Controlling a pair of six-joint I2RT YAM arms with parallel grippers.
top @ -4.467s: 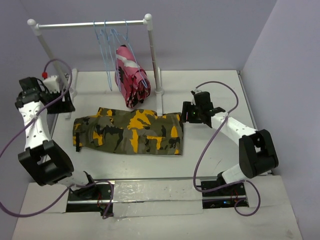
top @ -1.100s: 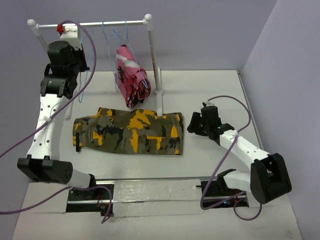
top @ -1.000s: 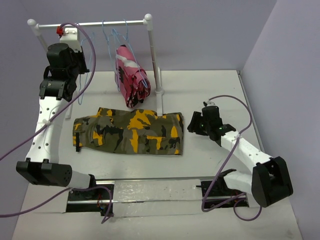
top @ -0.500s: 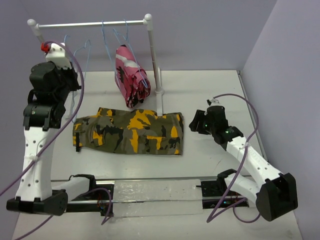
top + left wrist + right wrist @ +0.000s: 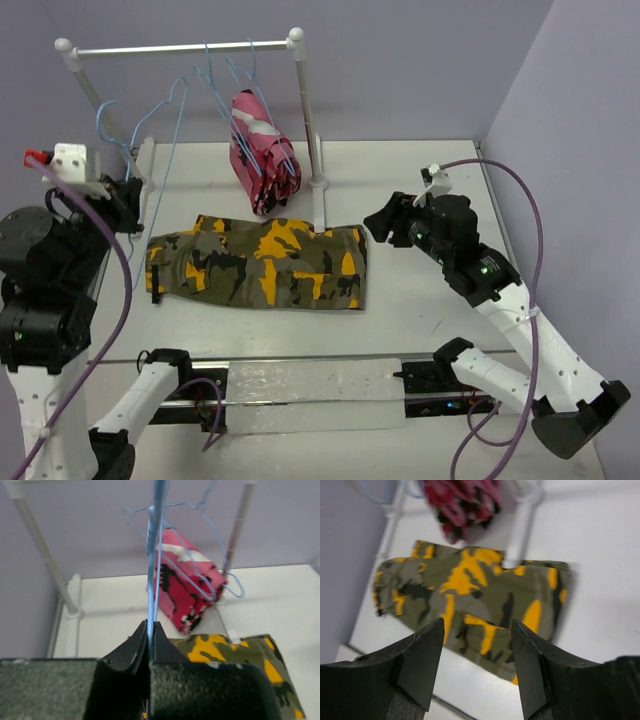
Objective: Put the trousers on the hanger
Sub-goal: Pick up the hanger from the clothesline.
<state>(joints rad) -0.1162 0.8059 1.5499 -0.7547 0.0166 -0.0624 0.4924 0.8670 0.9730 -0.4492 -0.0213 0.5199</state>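
The trousers (image 5: 260, 262) lie flat and folded on the white table, olive camouflage with black and orange-yellow patches. My left gripper (image 5: 127, 194) is raised at the far left, shut on the thin wire of a light-blue hanger (image 5: 172, 150). The hanger is off the rail and hangs tilted above the trousers' left end. In the left wrist view the wire (image 5: 153, 555) runs straight up from between the closed fingertips (image 5: 150, 630). My right gripper (image 5: 376, 222) hovers open just right of the trousers. The right wrist view looks down on the trousers (image 5: 470, 590) between its spread fingers (image 5: 477, 630).
A white rail stand (image 5: 180, 47) stands at the back, its right post (image 5: 310, 130) foot touching the trousers' far edge. Other blue hangers (image 5: 225, 70) hang on the rail, one carrying a pink camouflage garment (image 5: 262, 150). Lilac walls close the back and right.
My left arm has risen and pulled the hanger off the rail. My right arm has risen, and its gripper has stayed open.
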